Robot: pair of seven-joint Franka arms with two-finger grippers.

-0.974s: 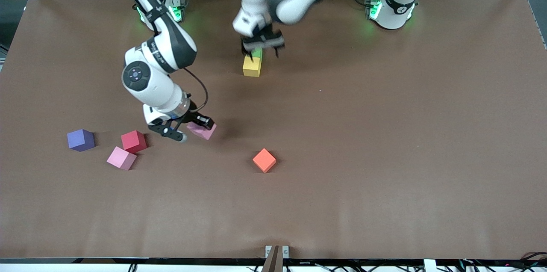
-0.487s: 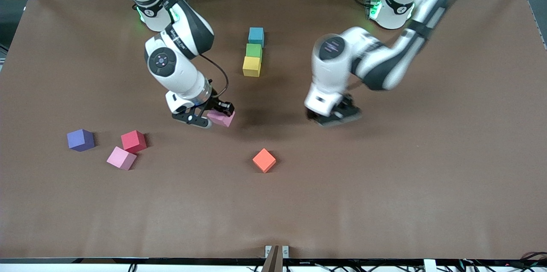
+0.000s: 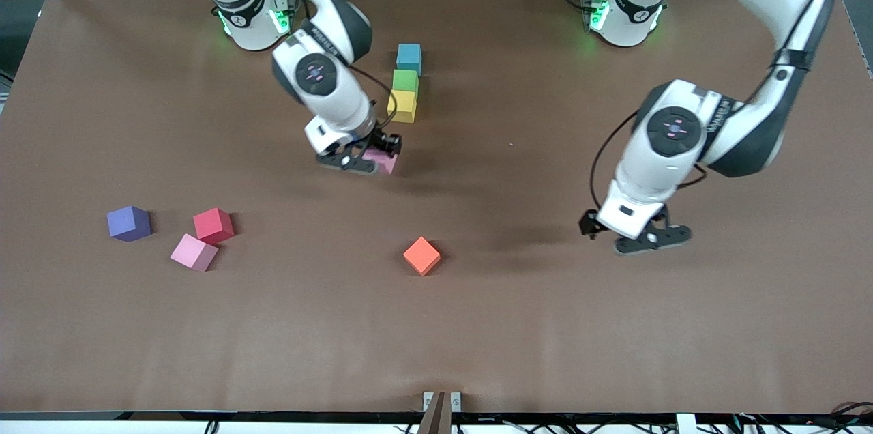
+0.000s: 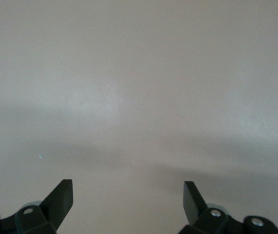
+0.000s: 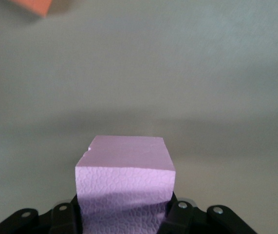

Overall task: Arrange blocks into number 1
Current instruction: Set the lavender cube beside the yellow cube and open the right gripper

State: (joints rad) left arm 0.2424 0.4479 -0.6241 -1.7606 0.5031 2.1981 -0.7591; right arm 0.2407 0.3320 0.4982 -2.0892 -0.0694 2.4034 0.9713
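Observation:
Three blocks stand in a touching column: light blue (image 3: pixel 409 57), green (image 3: pixel 405 80), yellow (image 3: pixel 402 105). My right gripper (image 3: pixel 368 161) is shut on a pink block (image 3: pixel 384 163), low over the bare table close to the yellow block. The right wrist view shows this pink block (image 5: pixel 124 187) between the right gripper's (image 5: pixel 124 217) fingers. An orange block (image 3: pixel 421 255) lies alone nearer the front camera. Red (image 3: pixel 213 225), a second pink (image 3: pixel 194 252) and purple (image 3: pixel 128 223) blocks cluster toward the right arm's end. My left gripper (image 3: pixel 638 239) is open and empty over bare table; the left wrist view shows the left gripper (image 4: pixel 128 195) with its fingers spread.
The brown table (image 3: pixel 614 338) has wide free room along its front and toward the left arm's end. A corner of the orange block (image 5: pixel 31 6) shows in the right wrist view. Both arm bases stand along the table's edge farthest from the front camera.
My right gripper has carried the pink block from beside the red block to near the yellow block. The left arm swung off the column to the left arm's end.

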